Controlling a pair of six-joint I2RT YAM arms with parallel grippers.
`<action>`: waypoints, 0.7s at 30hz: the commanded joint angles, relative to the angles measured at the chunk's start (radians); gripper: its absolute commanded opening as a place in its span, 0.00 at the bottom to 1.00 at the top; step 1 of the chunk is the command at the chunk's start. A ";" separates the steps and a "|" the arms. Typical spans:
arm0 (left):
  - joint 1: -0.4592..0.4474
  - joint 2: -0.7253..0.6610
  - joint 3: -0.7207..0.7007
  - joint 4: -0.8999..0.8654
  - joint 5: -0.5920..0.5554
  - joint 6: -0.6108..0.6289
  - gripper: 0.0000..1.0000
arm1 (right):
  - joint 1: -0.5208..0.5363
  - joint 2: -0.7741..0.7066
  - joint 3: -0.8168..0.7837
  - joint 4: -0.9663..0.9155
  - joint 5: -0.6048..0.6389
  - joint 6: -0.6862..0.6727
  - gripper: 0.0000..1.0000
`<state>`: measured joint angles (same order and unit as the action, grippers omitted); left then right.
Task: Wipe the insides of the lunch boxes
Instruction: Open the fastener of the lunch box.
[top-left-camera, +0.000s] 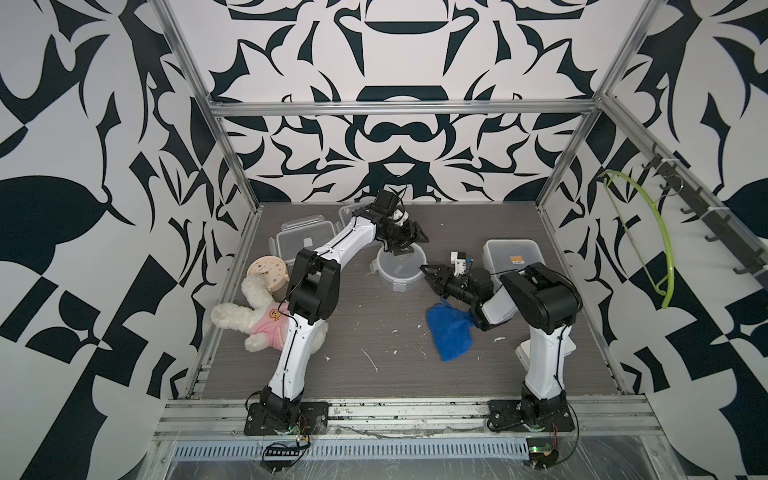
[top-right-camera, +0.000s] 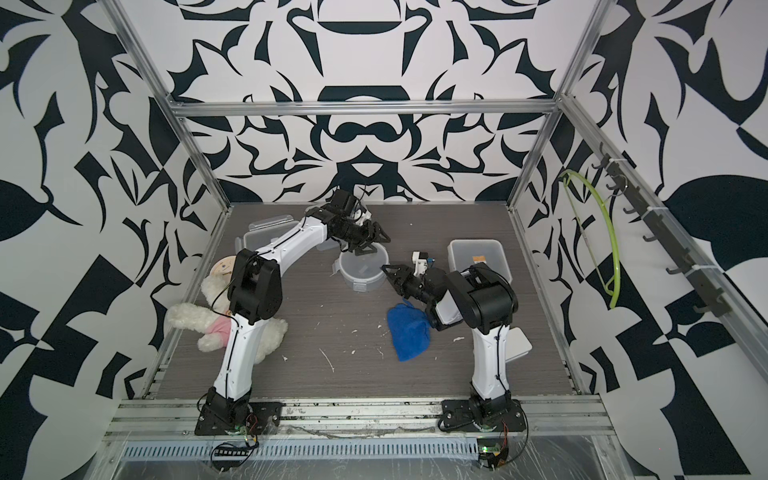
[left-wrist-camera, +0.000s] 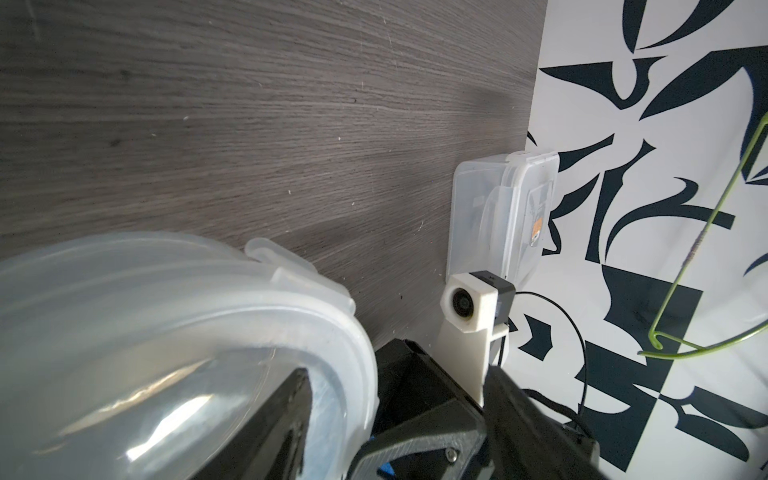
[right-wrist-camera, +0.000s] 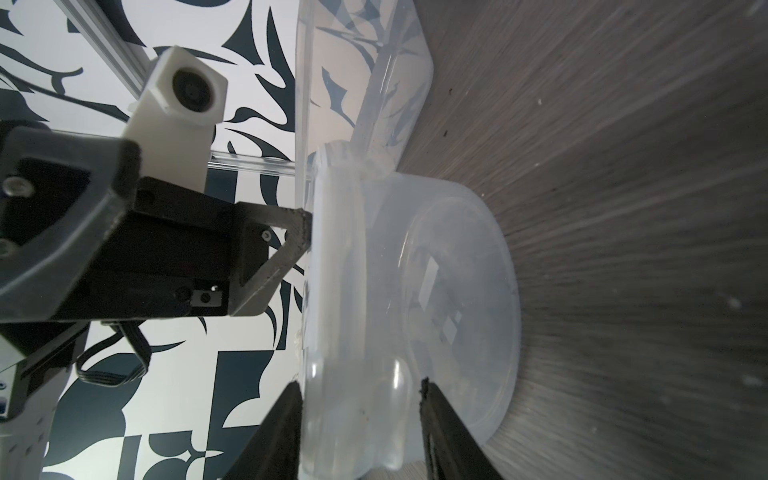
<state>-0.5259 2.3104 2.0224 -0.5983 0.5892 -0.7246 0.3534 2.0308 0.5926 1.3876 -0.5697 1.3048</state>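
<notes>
On the table (top-left-camera: 374, 365) the rectangular box (top-left-camera: 305, 241) stood near the far left corner and the square box (top-left-camera: 503, 249) near the right edge, toward the far side. The round box (top-left-camera: 399, 270), the smallest, stood about the middle, a little toward the far edge. All three were of thin translucent plastic. I judged them light, rather stiff at the rim but a little flexible in the wall, smooth and slippery, and easy to push along the table while the inside is wiped. They would probably not break, though the clips might. The best place to hold seemed to be the rim, or the wall just under it. The round box was open and both arms were at it. The left gripper (top-left-camera: 411, 246) had its fingers spread wide and grasped nothing, with one fingertip (right-wrist-camera: 293, 237) resting on the far rim. The right gripper (top-left-camera: 426, 277) had the rim on the side toward the right edge, with its clip, between its two fingers (right-wrist-camera: 440, 424). I could not tell whether they were pressing it. The cloth (top-left-camera: 451, 334) lay loose on the table near the right gripper, held by nothing. By count there were two arms, one toy (top-left-camera: 249, 320) at the left edge, three boxes, one cloth, one clock (top-left-camera: 266, 272) beside the toy, and many small white crumbs (top-left-camera: 370, 359) toward the near edge.
</notes>
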 joint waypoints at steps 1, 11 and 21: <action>-0.013 0.131 -0.116 -0.170 -0.117 0.020 0.70 | 0.013 -0.043 0.029 0.039 0.009 -0.002 0.31; -0.013 0.144 -0.152 -0.132 -0.097 0.014 0.70 | 0.018 -0.134 0.070 -0.192 0.001 -0.037 0.00; -0.013 0.156 -0.166 -0.094 -0.074 -0.001 0.69 | 0.145 -0.281 0.666 -1.931 0.409 -0.731 0.00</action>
<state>-0.5209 2.3131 1.9621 -0.4713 0.6605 -0.7322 0.4572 1.7458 1.1526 -0.0967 -0.2825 0.8150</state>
